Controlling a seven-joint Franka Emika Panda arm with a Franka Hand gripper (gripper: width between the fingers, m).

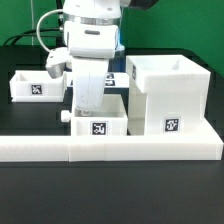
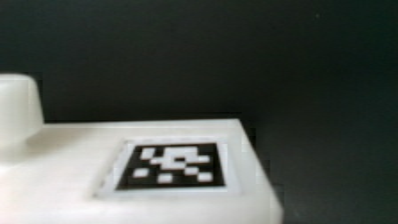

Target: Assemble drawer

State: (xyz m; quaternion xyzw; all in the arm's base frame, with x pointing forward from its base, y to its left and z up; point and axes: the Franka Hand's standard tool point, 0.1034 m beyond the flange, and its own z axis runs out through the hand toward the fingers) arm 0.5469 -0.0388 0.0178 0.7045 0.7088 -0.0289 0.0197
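Observation:
The tall white housing (image 1: 165, 92) with a square tag stands at the exterior view's right. One shallow tray (image 1: 98, 120), with a tag on its front and a round knob (image 1: 66, 116) on its side, sits in front of the arm, with a gap between it and the housing. A second tagged tray (image 1: 35, 86) lies at the exterior view's left. My gripper (image 1: 88, 100) reaches down onto the near tray's left side; its fingers are not clear. The wrist view shows a white tagged face (image 2: 173, 165) very close and a rounded white part (image 2: 15, 105) beside it. No fingers show there.
The long low white L-shaped border wall (image 1: 110, 148) runs along the front, with the near tray and housing against it. A flat tagged piece (image 1: 118, 78), likely the marker board, lies behind the arm. Black table (image 1: 30, 125) shows between the trays.

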